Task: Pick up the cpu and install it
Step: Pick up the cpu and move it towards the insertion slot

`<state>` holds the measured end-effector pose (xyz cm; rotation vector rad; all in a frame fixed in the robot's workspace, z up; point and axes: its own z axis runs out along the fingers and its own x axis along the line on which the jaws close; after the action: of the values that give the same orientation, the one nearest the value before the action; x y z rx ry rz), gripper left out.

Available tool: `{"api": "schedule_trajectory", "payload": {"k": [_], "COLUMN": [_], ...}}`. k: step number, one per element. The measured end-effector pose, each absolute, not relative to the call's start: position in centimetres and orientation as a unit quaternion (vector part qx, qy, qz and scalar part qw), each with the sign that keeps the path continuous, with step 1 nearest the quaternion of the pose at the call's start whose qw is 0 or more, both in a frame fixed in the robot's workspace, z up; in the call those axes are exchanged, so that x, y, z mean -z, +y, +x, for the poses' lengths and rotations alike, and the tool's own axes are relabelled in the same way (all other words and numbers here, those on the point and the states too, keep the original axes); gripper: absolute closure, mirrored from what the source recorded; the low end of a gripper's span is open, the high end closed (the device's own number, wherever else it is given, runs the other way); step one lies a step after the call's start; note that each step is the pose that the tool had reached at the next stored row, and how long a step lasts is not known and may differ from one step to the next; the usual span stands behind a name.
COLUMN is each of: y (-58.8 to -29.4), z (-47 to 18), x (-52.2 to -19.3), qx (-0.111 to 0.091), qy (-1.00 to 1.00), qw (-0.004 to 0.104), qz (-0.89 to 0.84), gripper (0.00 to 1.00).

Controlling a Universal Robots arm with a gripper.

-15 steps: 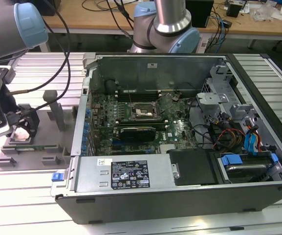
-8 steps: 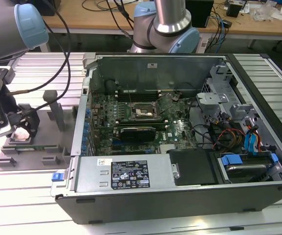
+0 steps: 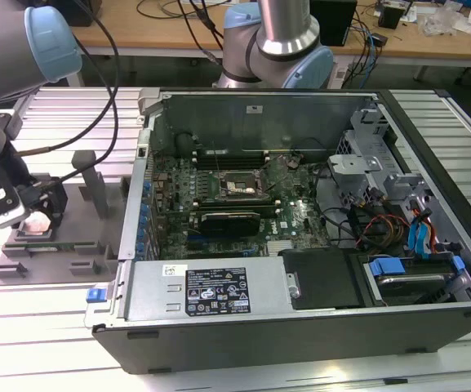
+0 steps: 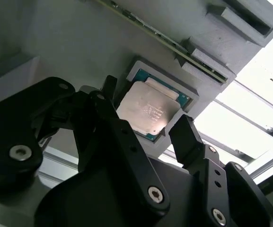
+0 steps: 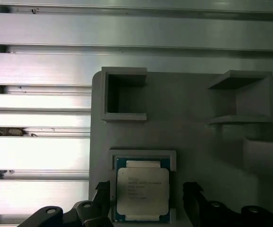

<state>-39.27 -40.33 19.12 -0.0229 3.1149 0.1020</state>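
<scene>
Fingers (image 5: 193, 198) of the gripper (image 5: 146, 190) stand released, straddling the cpu (image 4: 148, 111) in its grey holder (image 3: 72, 245) at the exterior view's left; centre them squarely on its edges.

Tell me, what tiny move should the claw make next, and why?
Probably ease straight down a little. The claw hangs open over the small flat square silver-topped cpu, one finger on each side, seemingly not touching it, and the cpu lies in its pocket in the grey plastic holder.

cpu (image 5: 142, 191) in fixture pocket (image 5: 143, 154), betw. hand (image 5: 146, 191) fingers (image 5: 193, 198)
</scene>
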Motion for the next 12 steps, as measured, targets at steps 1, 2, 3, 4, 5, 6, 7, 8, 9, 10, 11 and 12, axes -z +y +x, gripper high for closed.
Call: {"api": "schedule_trajectory", "payload": {"k": [1, 2, 3, 4, 5, 6, 7, 8, 9, 10, 11, 12], "y": [-40.28, -40.21, -40.16, -40.15, -40.14, -40.14, -40.13, -40.14, -40.14, -40.13, -40.13, -40.11], "z": [-39.28, -39.27, -39.27, -39.27, -39.27, -39.27, -39.27, -39.28, -39.28, -39.28, -39.28, -39.36], "x": [-19.09, -19.05, -19.02, -19.01, -18.95, -18.88, -18.84, -18.78, -18.78, -18.76, -18.76, -18.73], "qx": [-0.033, -0.034, -0.034, -0.034, -0.034, -0.034, -0.034, -0.034, -0.034, -0.034, -0.034, -0.034], "qy": [0.999, 0.999, 0.999, 0.999, 0.999, 0.999, 0.999, 0.999, 0.999, 0.999, 0.999, 0.999], "qw": [0.012, 0.012, 0.012, 0.012, 0.012, 0.012, 0.012, 0.012, 0.012, 0.012, 0.012, 0.012], "qz": [-0.008, -0.011, -0.013, -0.013, -0.013, -0.013, -0.013, -0.013, -0.013, -0.013, -0.013, -0.013], "gripper": [0.28, 0.28, 0.28, 0.28, 0.28, 0.28, 0.28, 0.28, 0.28, 0.28, 0.28, 0.28]}}
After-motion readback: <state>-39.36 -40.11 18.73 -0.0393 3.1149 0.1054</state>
